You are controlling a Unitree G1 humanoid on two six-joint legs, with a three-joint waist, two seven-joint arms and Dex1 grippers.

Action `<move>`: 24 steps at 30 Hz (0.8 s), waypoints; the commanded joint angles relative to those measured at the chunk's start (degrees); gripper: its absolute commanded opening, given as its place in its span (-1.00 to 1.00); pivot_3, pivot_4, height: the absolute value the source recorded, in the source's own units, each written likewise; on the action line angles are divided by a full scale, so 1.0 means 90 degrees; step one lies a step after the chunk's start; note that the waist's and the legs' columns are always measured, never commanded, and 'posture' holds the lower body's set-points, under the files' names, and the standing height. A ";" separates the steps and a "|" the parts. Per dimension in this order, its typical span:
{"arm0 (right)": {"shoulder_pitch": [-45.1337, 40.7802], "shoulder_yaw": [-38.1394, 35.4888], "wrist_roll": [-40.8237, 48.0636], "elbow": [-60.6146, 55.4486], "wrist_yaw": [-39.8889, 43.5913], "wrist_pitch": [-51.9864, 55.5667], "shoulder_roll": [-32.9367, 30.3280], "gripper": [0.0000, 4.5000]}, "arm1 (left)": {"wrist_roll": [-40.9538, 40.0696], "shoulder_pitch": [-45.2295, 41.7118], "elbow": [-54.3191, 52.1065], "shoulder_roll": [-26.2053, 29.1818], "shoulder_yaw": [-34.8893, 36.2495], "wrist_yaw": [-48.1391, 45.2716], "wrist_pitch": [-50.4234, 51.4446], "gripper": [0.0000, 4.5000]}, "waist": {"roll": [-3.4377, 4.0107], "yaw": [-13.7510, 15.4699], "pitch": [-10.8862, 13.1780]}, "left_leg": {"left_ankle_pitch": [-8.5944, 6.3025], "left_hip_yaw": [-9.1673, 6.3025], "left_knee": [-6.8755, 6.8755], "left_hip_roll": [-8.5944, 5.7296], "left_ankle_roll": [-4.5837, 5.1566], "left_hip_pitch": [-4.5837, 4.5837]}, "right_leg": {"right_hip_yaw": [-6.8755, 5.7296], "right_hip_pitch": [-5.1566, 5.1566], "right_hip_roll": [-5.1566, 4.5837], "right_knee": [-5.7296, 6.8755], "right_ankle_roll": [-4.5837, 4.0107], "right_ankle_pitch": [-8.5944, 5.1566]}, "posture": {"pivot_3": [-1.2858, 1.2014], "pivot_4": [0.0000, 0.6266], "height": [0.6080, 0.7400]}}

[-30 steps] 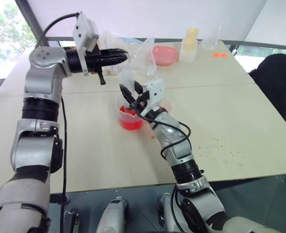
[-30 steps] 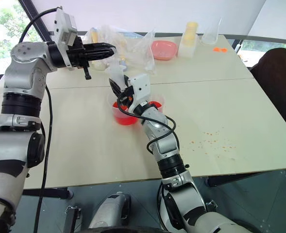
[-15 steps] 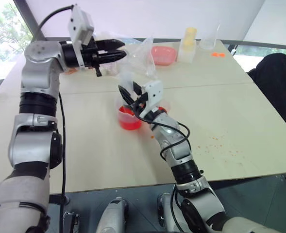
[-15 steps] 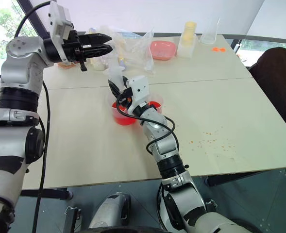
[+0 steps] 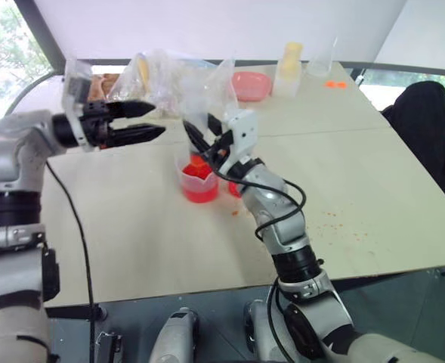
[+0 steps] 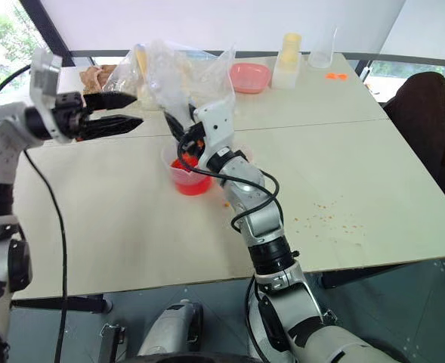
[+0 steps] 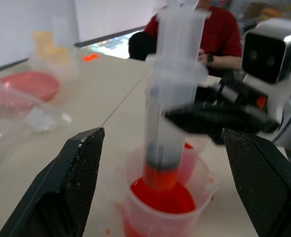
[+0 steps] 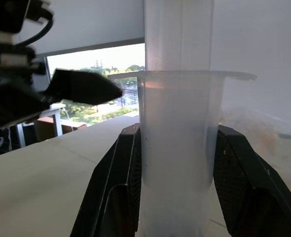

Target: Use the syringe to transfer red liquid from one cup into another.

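Syringe [image 7: 172, 103] stands upright, long axis close to vertical, tip dipped into the red liquid [image 7: 162, 197] in the spouted cup [image 5: 199, 180]. Cup sits on the desk [image 5: 373, 189] near its middle, just ahead of the right forearm. Barrel clamped between the two fingers [image 8: 123, 182] of the right tool [image 5: 205, 138]; grip taken on the barrel just below the flange, as the right wrist view shows. Plunger stem rises above the flange and out of frame at the top of the left wrist view.

Left tool [image 5: 135, 121] released, fingers spread wide and holding nothing. Positioned well to the left of the syringe, clear of it, pointing roughly level toward the syringe. From the left wrist view, syringe lies straight ahead between the open fingers [image 7: 76, 192], tool at about the height of the lower barrel and the cup rim.

Governing relation: plunger top lies ahead of and above the left tool, on the vertical axis of the syringe. Left arm is the free one; right arm occupied as the holder. Judged next requirement: raise the syringe out of the spouted cup with the right arm, carry it to the other cup, left tool staying free.

Narrower plain-rimmed cup [image 5: 236, 185] stands just beside the spouted cup, mostly hidden behind the right arm.
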 commanded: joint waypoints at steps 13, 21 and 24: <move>-0.0783 -0.1563 0.1447 -0.1866 -0.0486 0.1921 -0.0988 -0.36 | -0.0378 0.0057 -0.0633 -0.0511 0.0284 0.1041 -0.0274 0.75 | 0.0000 0.0140 0.0000 | 0.0002 0.0005 -0.0001 -0.0008 -0.0003 -0.0001 | 0.0001 0.0001 -0.0011 -0.0004 -0.0002 0.0002 | 0.03 -0.52 1.00; -0.0122 -0.1624 0.1591 -0.2708 -0.0807 0.2620 -0.1437 -0.36 | -0.0147 -0.0639 -0.0193 -0.1112 -0.0343 0.0868 -0.0765 0.75 | -0.0001 0.0101 -0.0001 | 0.0002 0.0014 -0.0002 -0.0007 -0.0002 -0.0001 | 0.0002 0.0001 -0.0007 -0.0002 -0.0002 0.0002 | 0.03 -0.52 1.00; 0.0316 -0.1473 0.1500 -0.2830 -0.0853 0.2608 -0.1425 -0.36 | 0.0221 -0.1409 0.0488 -0.1633 -0.0567 0.1050 -0.1445 0.75 | -0.0002 0.0158 -0.0001 | 0.0002 0.0021 0.0003 -0.0010 -0.0002 -0.0002 | -0.0011 0.0011 -0.0006 -0.0005 -0.0002 0.0002 | 0.03 -0.52 1.00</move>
